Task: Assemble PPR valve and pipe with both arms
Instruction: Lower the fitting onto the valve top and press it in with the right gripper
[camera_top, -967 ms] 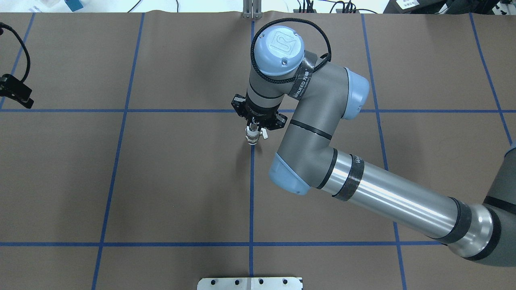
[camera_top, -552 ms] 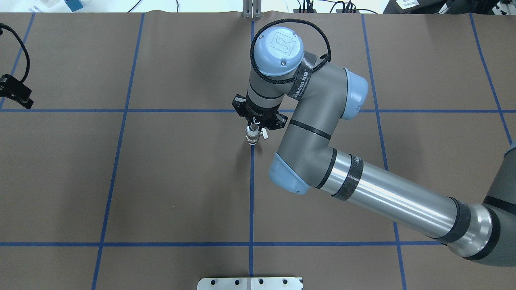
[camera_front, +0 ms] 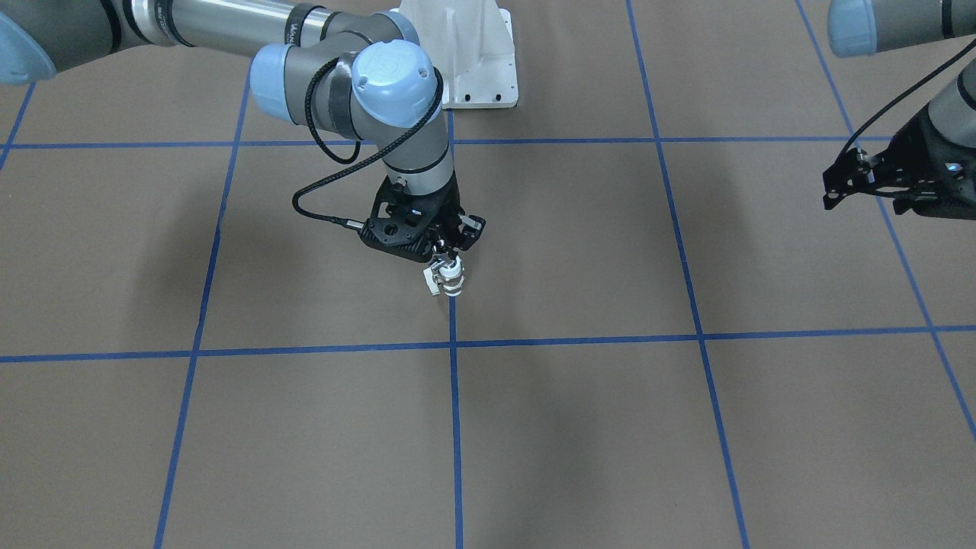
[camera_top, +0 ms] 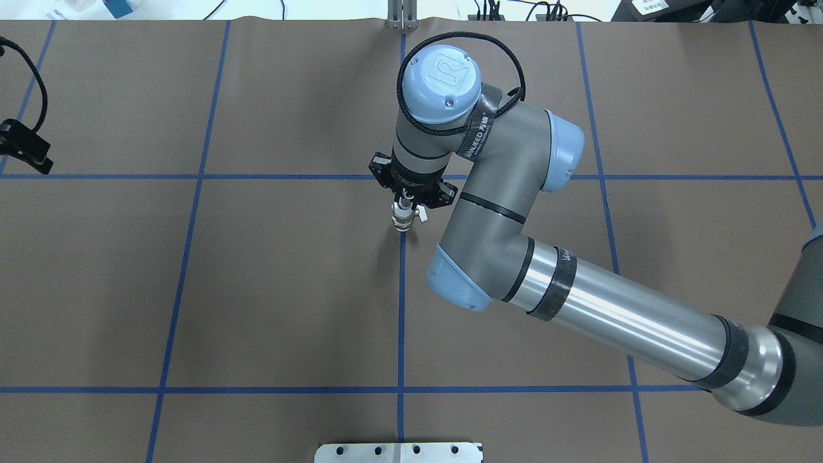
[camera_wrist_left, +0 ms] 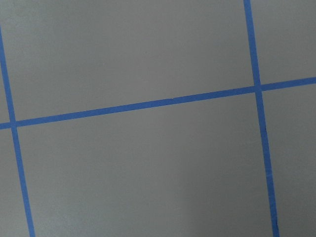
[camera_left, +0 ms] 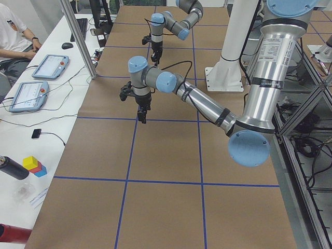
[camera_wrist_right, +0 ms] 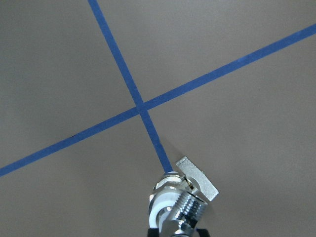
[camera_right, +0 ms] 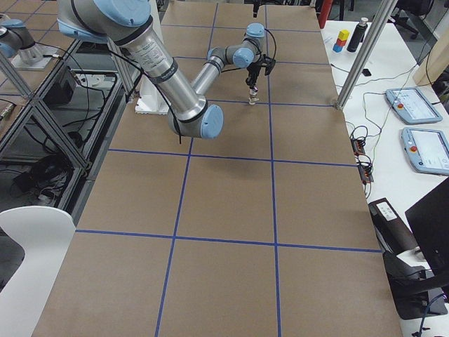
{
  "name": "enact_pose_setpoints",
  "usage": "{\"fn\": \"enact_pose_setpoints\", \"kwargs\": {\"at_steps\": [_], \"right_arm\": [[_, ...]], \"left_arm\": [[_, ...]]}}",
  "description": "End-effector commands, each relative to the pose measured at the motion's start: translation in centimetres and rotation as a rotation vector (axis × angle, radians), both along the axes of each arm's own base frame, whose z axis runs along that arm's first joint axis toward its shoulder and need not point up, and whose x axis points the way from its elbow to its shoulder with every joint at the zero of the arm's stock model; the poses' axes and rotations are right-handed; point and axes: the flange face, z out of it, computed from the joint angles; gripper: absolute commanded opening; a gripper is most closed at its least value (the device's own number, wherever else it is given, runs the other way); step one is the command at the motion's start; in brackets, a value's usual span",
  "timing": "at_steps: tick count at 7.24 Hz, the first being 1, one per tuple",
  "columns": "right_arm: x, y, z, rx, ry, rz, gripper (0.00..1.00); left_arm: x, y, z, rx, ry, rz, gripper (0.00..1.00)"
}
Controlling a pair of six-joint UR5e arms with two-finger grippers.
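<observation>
My right gripper (camera_top: 405, 204) points down over the table's middle and is shut on a chrome threaded piece at the top of the PPR valve (camera_top: 403, 220), which is upright. The valve shows white ring ends (camera_front: 451, 279) and a small side lever (camera_wrist_right: 197, 177). Its lower end is at or just above the brown table (camera_top: 289, 289), over a blue tape line; I cannot tell whether it touches. The chrome threaded piece (camera_wrist_right: 190, 210) sits against the white ring; I cannot tell whether it is the pipe. My left gripper (camera_front: 833, 192) hovers far off at the table's left side with nothing in it.
Blue tape lines (camera_top: 401, 308) divide the brown table into squares. The white bolted pedestal (camera_front: 469, 53) stands at the robot's side of the table. The right arm's forearm (camera_top: 611, 315) stretches over the table's right half. A pole (camera_right: 361, 63) and tablets stand off the far edge.
The right arm's wrist and elbow have shifted slightly; the valve stays at the same spot under the gripper. The left gripper has barely moved.
</observation>
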Motion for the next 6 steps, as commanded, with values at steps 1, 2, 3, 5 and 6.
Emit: {"fn": "enact_pose_setpoints", "kwargs": {"at_steps": [1, 2, 3, 5, 6], "right_arm": [[-0.23, 0.19, -0.14, 0.017, 0.003, -0.008, 0.00], [-0.40, 0.41, -0.07, 0.023, 0.006, -0.010, 0.00], [-0.46, 0.47, -0.18, 0.028, 0.006, -0.011, 0.00], [-0.53, 0.53, -0.15, 0.030, 0.009, -0.011, 0.00], [-0.53, 0.53, -0.15, 0.030, 0.009, -0.011, 0.00]], "left_arm": [[0.01, -0.03, -0.10, 0.002, 0.001, 0.000, 1.00], [0.01, -0.03, -0.10, 0.002, 0.001, 0.000, 1.00], [0.01, -0.03, -0.10, 0.000, 0.001, -0.002, 1.00], [0.03, -0.06, -0.19, -0.002, 0.001, -0.006, 1.00], [0.00, 0.00, -0.17, -0.002, 0.001, -0.006, 1.00]]}}
